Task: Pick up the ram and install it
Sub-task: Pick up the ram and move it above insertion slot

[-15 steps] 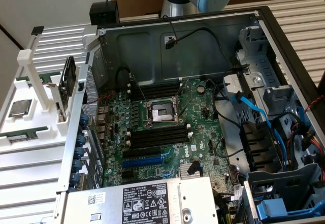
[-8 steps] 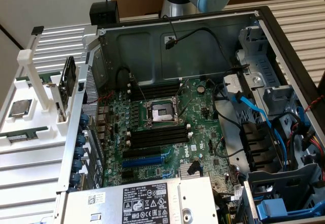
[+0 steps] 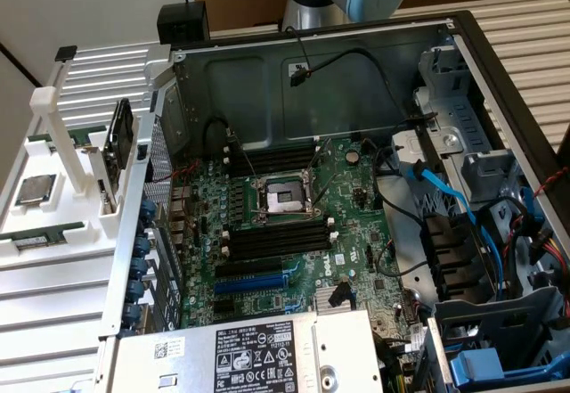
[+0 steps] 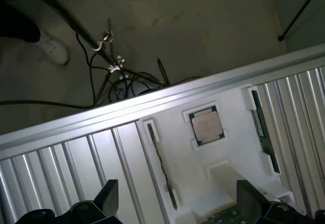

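Gripper (image 4: pixel 176 189) over the white holder (image 4: pixel 228 153): jaws wide open, holding nothing. The ram (image 3: pixel 118 139) stands on edge in that holder, beside the processor chip (image 3: pixel 36 189), at the exterior view's left of the open computer case (image 3: pixel 356 63).

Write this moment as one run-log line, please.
gripper: open, empty | over: white holder | ram: on edge in holder, not grasped | processor chip: in holder

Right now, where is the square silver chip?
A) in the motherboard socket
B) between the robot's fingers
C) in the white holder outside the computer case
C: the square silver chip lies flat in a recess of the white holder, apart from the fingers.
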